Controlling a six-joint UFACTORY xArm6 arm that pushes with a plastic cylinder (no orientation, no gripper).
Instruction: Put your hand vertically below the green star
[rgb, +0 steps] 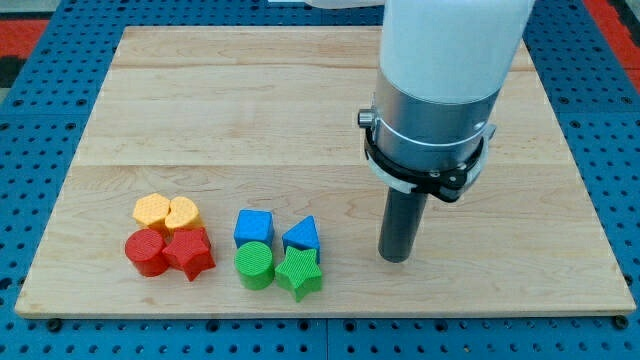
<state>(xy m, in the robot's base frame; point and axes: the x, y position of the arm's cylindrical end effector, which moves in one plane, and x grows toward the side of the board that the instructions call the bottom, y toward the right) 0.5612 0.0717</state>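
Observation:
The green star (299, 273) lies near the board's bottom edge, in a cluster with a green cylinder (254, 265) on its left, a blue triangle (301, 236) above it and a blue cube (253, 227). My tip (395, 258) rests on the board to the right of the green star, about level with it and clearly apart from it. The arm's white and grey body fills the view's top right.
A second cluster sits further left: a yellow hexagon (152, 210), a yellow heart (183, 212), a red cylinder (146, 251) and a red star (189, 253). The wooden board (250, 110) lies on a blue pegboard; its bottom edge runs just below the blocks.

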